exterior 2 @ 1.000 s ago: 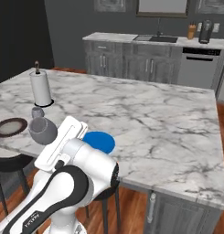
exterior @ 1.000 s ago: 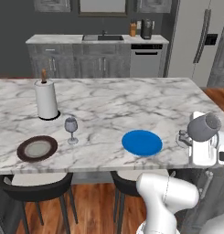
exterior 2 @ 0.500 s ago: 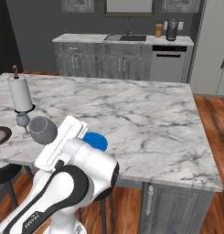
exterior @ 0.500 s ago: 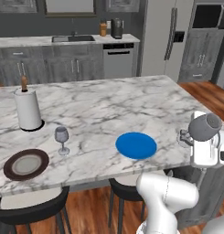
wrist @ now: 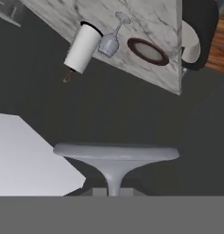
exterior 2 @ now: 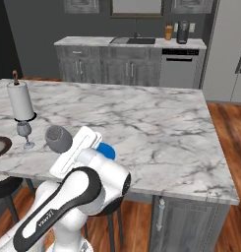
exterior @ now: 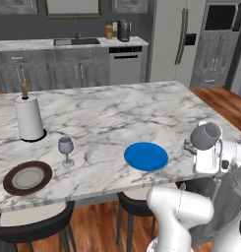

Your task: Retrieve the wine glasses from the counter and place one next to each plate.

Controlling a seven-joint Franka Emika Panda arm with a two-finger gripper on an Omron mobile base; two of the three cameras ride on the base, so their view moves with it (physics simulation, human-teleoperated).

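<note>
**Island counter stock, left to right: one glass placed, one in transit**

Paper towel roll (exterior: 29,118) is standing upright at the far left of the island counter (exterior: 107,110).

Brown-rimmed plate (exterior: 27,177) is lying near the front edge. A wine glass (exterior: 66,149) is standing upright just beside it, to its right.

Blue plate (exterior: 146,156) is sitting further right with no glass next to it.

Second wine glass (exterior: 206,136) is riding in the air near the counter's front edge. The end effector (exterior: 204,147) is clamped shut on it.

Handling, as judged: the glass is light, rigid, smooth and breakable, and top-heavy on its narrow stem. It is best held at the stem or low on the bowl, and set down foot-first and gently.

Hard to make out:
- In the hand view the held glass's round foot (wrist: 115,153) and stem are showing, while its bowl is being cut off.
- The exact grip point is staying unclear.
</note>
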